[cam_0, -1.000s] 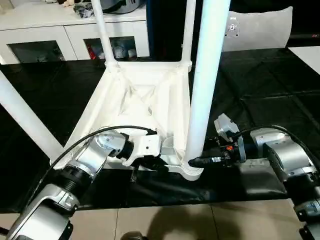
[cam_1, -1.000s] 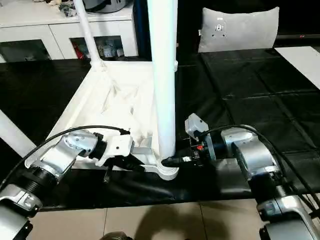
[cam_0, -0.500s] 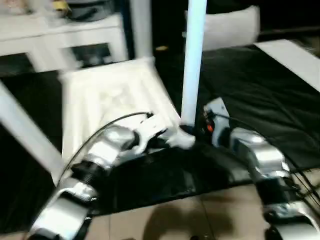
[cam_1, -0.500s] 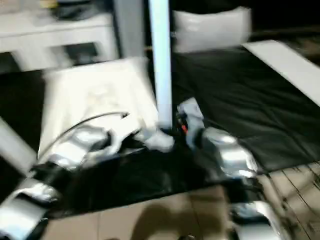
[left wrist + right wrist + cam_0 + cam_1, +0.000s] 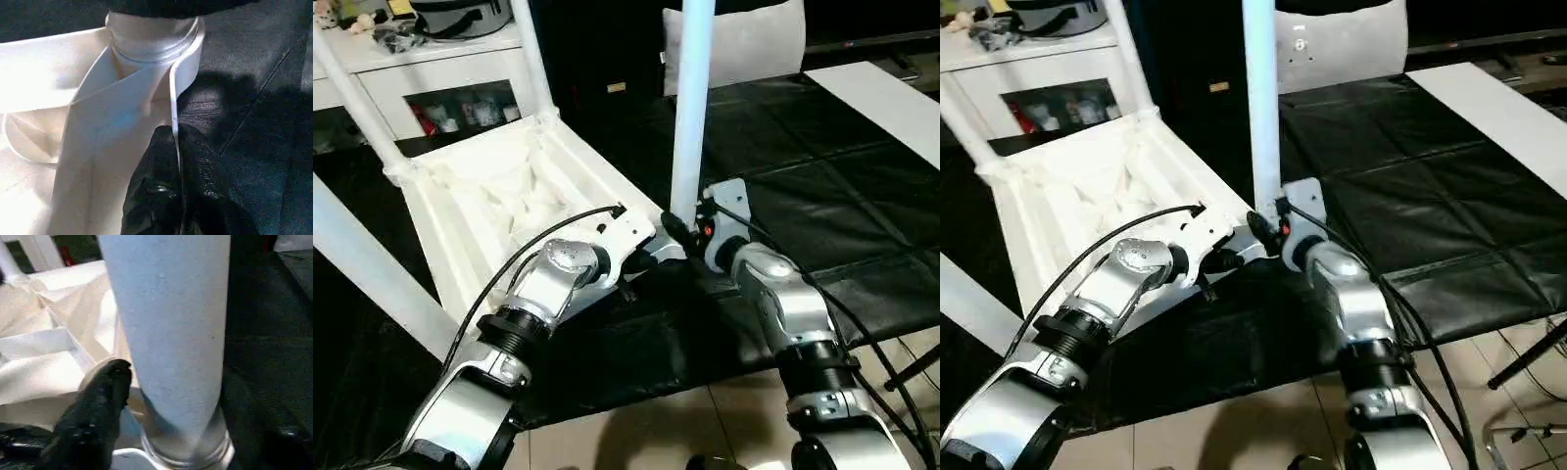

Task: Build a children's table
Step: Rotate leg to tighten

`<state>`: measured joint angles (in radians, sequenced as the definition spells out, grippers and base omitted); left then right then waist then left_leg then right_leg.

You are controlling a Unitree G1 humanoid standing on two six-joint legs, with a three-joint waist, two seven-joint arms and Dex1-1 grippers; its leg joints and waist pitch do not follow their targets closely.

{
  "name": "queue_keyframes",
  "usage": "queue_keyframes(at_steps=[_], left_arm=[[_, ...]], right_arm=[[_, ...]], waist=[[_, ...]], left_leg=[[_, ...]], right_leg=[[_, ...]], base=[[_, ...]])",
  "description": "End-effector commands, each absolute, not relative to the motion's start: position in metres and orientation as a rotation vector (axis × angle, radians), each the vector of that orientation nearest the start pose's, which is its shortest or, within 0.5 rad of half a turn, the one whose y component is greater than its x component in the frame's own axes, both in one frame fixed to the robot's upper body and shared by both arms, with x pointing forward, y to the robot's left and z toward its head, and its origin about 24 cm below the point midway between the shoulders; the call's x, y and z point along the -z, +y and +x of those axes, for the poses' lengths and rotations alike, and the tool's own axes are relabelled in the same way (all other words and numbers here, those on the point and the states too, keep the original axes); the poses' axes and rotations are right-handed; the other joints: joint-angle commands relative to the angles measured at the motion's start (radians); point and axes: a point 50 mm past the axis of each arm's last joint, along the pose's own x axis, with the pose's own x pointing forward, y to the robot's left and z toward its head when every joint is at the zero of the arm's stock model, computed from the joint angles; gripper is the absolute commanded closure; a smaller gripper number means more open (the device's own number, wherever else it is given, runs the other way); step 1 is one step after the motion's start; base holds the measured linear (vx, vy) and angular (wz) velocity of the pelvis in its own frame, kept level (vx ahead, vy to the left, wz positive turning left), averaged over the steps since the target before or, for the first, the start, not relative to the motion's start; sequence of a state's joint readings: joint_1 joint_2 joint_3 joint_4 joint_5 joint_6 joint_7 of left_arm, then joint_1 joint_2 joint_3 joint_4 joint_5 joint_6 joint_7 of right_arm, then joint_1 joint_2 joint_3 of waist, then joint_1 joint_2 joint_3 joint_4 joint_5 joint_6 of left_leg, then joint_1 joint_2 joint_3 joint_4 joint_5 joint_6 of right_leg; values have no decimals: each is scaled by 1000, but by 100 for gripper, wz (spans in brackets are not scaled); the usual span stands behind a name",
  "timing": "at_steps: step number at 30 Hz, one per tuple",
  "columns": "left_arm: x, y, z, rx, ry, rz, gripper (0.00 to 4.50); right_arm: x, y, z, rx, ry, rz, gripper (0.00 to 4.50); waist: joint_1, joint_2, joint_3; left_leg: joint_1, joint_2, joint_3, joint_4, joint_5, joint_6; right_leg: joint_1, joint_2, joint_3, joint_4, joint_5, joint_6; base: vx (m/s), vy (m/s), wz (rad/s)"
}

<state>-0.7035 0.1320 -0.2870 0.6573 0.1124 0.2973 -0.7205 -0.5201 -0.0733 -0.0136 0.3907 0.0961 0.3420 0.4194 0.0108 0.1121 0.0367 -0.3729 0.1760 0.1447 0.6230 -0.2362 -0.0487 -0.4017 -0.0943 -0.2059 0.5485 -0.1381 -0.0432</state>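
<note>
The white tabletop (image 5: 499,201) lies upside down on the black mat, ribbed underside up, with white legs standing in its corner sockets. My left gripper (image 5: 644,262) is shut on the thin rim (image 5: 174,105) beside the near corner socket (image 5: 154,36). The near leg (image 5: 690,108) rises from that socket. My right gripper (image 5: 674,227) stands at its foot, open. One black finger (image 5: 100,413) lies beside the leg (image 5: 168,328) with a narrow gap; the other finger shows dark on the right side of the tube.
The black mat (image 5: 822,196) covers the work surface and ends at the tiled floor (image 5: 636,431) near me. A grey cushion (image 5: 744,44) stands at the back, a white cabinet (image 5: 440,73) at the back left, a white board (image 5: 886,98) at the right. Stand legs (image 5: 1528,362) are at the lower right.
The camera has swung, so the whole scene sits differently in the picture. My right forearm now reaches the leg from the near side instead of from the right. The left gripper keeps its hold on the rim.
</note>
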Motion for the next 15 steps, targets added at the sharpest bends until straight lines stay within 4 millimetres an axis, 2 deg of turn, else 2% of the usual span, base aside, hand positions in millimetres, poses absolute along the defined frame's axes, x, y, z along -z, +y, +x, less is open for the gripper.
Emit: queue_keyframes(at_steps=[1,4,6,8,11,12,13,14,15], left_arm=[[-63,67,342,1014,365,427,450],[-60,71,338,1061,368,449,450],[-57,77,336,1093,383,475,450],[-56,79,335,1113,381,485,450],[-54,86,328,1218,383,519,450],[-55,89,325,1267,372,535,450],[-55,90,323,1300,364,546,450],[-55,90,322,1320,360,549,450],[-56,91,316,1393,353,559,450]], right_arm=[[-79,-105,331,-660,152,98,110],[-80,-114,323,-748,136,53,93],[-78,-125,317,-826,148,-18,67],[-78,-130,315,-846,152,-43,54],[-83,-149,310,-936,149,-115,19],[-85,-155,308,-979,160,-136,19],[-87,-158,307,-1008,169,-151,11],[-87,-160,306,-1020,174,-159,4],[-88,-165,304,-1072,190,-193,4]], waist=[[11,-8,-77],[24,-3,-79],[33,-6,-79],[37,-4,-79],[44,-11,-73],[47,-10,-74],[50,-17,-72],[55,-13,-73],[61,-15,-73]], left_leg=[[-2,58,-23,-62,-10,136],[0,61,-23,-61,-6,144],[0,62,-23,-61,-6,146],[2,60,-20,-60,-11,148],[2,55,-16,-62,-58,127],[3,55,-15,-62,-67,127],[2,57,-16,-63,-75,131],[5,60,-17,-63,-74,130],[4,61,-17,-63,-70,129]], right_leg=[[81,-86,73,-49,-192,-82],[78,-87,75,-46,-181,-83],[80,-85,77,-41,-167,-79],[77,-85,77,-43,-178,-78],[76,-85,74,-55,-281,-56],[76,-85,74,-58,-295,-50],[75,-83,75,-59,-311,-39],[73,-84,76,-57,-314,-39],[71,-84,76,-56,-311,-40]], base=[[0,0,0],[0,0,0],[0,0,0],[0,0,0],[0,0,0],[0,0,0],[0,0,0],[0,0,0],[0,0,0]])
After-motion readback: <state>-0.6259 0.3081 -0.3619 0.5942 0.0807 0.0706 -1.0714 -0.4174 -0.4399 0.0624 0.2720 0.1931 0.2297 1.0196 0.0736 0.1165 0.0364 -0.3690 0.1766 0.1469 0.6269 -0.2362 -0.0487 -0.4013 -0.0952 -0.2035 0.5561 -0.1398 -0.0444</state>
